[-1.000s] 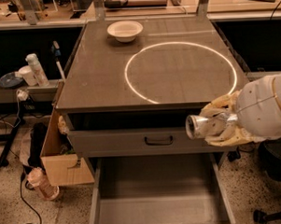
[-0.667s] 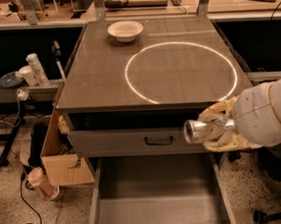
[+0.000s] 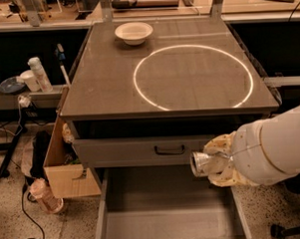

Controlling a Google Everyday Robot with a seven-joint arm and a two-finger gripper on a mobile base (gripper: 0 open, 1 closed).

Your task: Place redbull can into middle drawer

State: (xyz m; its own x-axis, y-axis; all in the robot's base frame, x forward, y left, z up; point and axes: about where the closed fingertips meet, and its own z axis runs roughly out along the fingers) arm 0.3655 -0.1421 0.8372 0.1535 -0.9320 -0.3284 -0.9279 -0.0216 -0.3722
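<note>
Hanging over the right rear corner of the middle drawer [image 3: 159,206], the redbull can [image 3: 200,164] is held on its side, one end turned left. It is clamped between the pale fingers of the gripper [image 3: 216,162]. The middle drawer is seen pulled out, its grey floor below the can. Just behind the middle drawer a grey drawer front [image 3: 126,151] with a black handle [image 3: 170,150] is seen. Well behind that, a white bowl [image 3: 133,32] is set on the cabinet top [image 3: 104,88].
</note>
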